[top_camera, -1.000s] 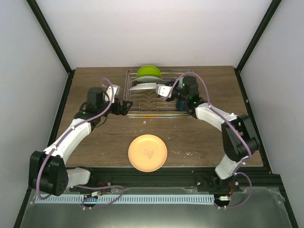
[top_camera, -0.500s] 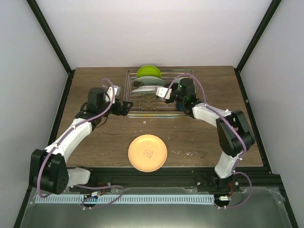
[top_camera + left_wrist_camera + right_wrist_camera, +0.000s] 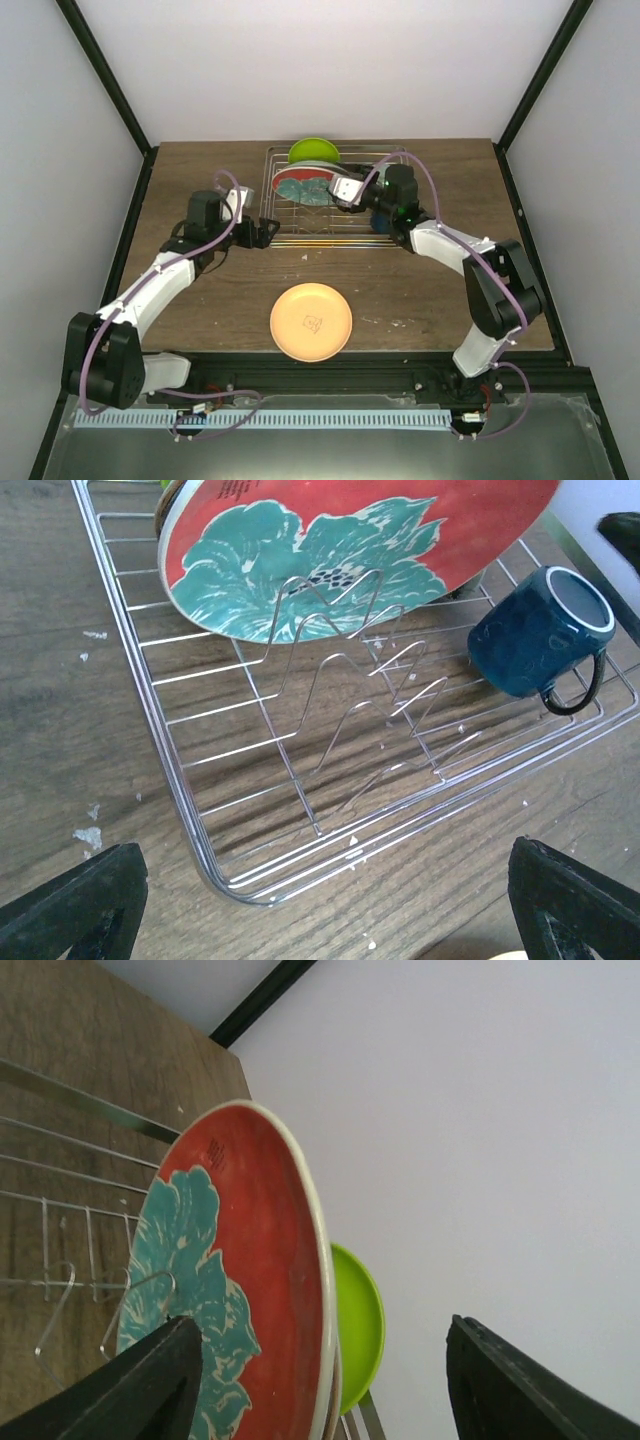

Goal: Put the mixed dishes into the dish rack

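Clearly red plate point(image 3: 303, 185) stood on edge in far-left part of dish rack point(image 3: 300, 238). It leaned back toward lime-green plate point(image 3: 313, 150) behind it, floral face pointing near and upward, width running left-right. Right gripper point(image 3: 338, 190) sat at red plate's right rim, fingers spread wide, contact with rim unclear. Left gripper point(image 3: 268, 231) hovered by rack's near-left corner, wide apart, holding nothing. Dark-blue mug point(image 3: 381, 222) stood upside down in rack's right part. 1 peach-tan plate point(image 3: 311, 321) lay flat on table point(image 3: 200, 300), outside rack.
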{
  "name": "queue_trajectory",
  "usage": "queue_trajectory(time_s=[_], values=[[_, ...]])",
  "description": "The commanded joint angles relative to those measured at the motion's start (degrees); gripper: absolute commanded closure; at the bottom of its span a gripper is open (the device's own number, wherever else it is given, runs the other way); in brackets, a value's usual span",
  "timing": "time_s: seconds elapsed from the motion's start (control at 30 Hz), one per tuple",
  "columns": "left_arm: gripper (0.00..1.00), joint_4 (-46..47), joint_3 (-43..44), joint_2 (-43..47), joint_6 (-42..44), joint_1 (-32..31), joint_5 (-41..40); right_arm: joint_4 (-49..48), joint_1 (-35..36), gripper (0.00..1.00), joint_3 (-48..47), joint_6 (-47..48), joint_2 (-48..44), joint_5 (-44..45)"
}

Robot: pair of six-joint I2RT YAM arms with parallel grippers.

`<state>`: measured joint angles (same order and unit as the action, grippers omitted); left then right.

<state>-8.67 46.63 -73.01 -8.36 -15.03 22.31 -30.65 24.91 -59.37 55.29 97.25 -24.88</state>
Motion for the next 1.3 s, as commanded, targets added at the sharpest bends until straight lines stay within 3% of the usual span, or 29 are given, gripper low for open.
queue_trajectory(time_s=[0.0, 0.13, 0.27, 0.53, 0.83, 0.97, 1.17, 1.27], values=[[0.00, 1.1, -1.5, 2.0, -2.3, 0.1, -0.6, 4.1, 2.5, 0.29, 1.2, -1.8, -5.5, 0.2], [0.00, 1.1, -3.8, 5.4, -4.0, -0.1, -1.1, 5.0, 6.4, 0.27, 5.1, -5.1, -10.0, 6.8], [0.00, 0.1, -6.3, 9.1, -5.7, -2.3, -2.2, 6.8, 10.0, 0.30, 7.8, -15.2, -15.4, 12.0], [0.00, -5.7, -9.4, 8.5, -14.2, -11.8, -7.8, 35.5, 14.1, 0.32, -3.5, -53.0, -14.8, 22.9], [0.00, -11.5, -17.1, 12.3, -23.2, -21.9, -18.3, 51.4, 15.1, 0.30, 4.7, -75.8, -23.5, 28.8], [0.00, -12.2, -20.1, 11.8, -26.4, -26.0, -20.9, 57.5, 15.1, 0.30, 5.0, -79.1, -23.7, 29.6], [0.01, -8.5, -22.9, 9.6, -30.1, -31.3, -22.3, 57.5, 15.0, 0.32, 8.8, -80.7, -26.4, 29.0], [0.13, -8.7, -22.5, 7.2, -30.3, -32.6, -23.6, 58.3, 15.1, 0.34, 9.1, -80.8, -27.6, 28.9]])
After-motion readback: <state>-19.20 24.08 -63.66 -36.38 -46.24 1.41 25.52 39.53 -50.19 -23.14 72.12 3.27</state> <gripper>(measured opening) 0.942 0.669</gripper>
